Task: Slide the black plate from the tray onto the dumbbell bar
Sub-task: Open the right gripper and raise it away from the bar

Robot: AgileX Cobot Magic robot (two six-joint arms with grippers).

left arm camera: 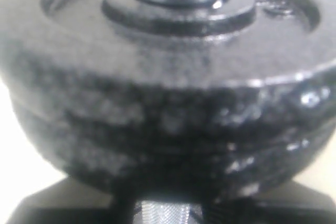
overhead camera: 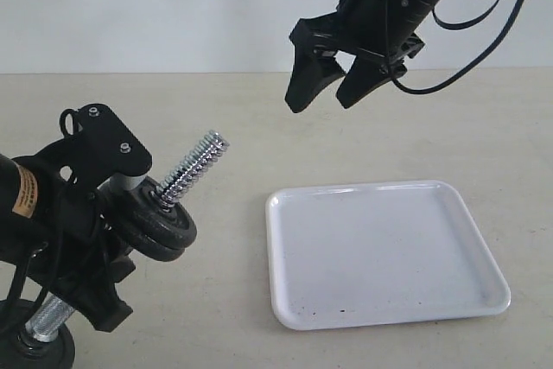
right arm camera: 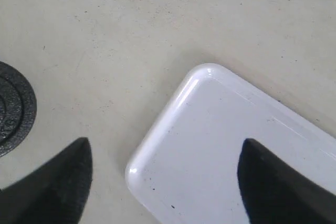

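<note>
My left gripper (overhead camera: 95,239) is clamped on the bar (overhead camera: 197,164) and holds it tilted, threaded end up. The plate (overhead camera: 166,224) sits on the bar, low on the thread, just above that grip. My right gripper (overhead camera: 321,103) hangs with its jaws wide, holding nothing, high over the tray's (overhead camera: 389,252) far corner, well apart from the plate.
</note>
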